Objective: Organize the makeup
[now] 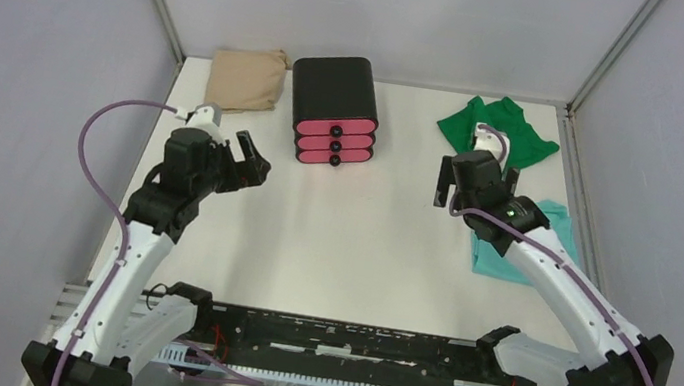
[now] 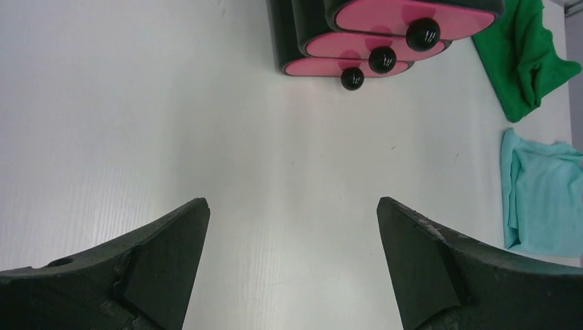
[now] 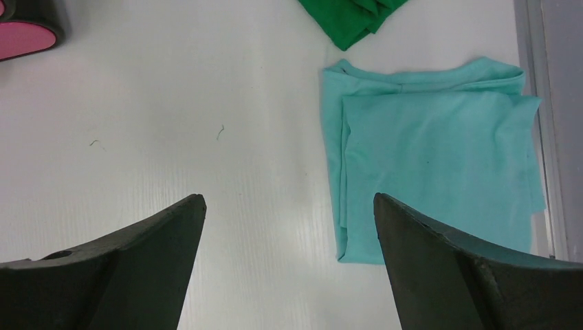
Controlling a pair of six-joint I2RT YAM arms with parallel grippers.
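No makeup piece shows in any view; the sponges, pad, pink piece, jar and compact are hidden or out of view. My left gripper [image 1: 247,155] is open and empty above the bare table, left of the black box with pink drawers [image 1: 334,111]. In the left wrist view its jaws [image 2: 292,203] stand wide apart over white table, with the box [image 2: 385,34] ahead. My right gripper [image 1: 476,184] is open and empty, right of the box. In the right wrist view its jaws [image 3: 289,199] stand wide apart beside the teal cloth [image 3: 433,151].
The box's three pink drawers are shut, each with a black knob. A beige folded cloth [image 1: 246,79] lies back left. A green cloth [image 1: 498,129] lies back right, the teal cloth [image 1: 487,259] partly under my right arm. A black rail [image 1: 347,345] runs along the near edge.
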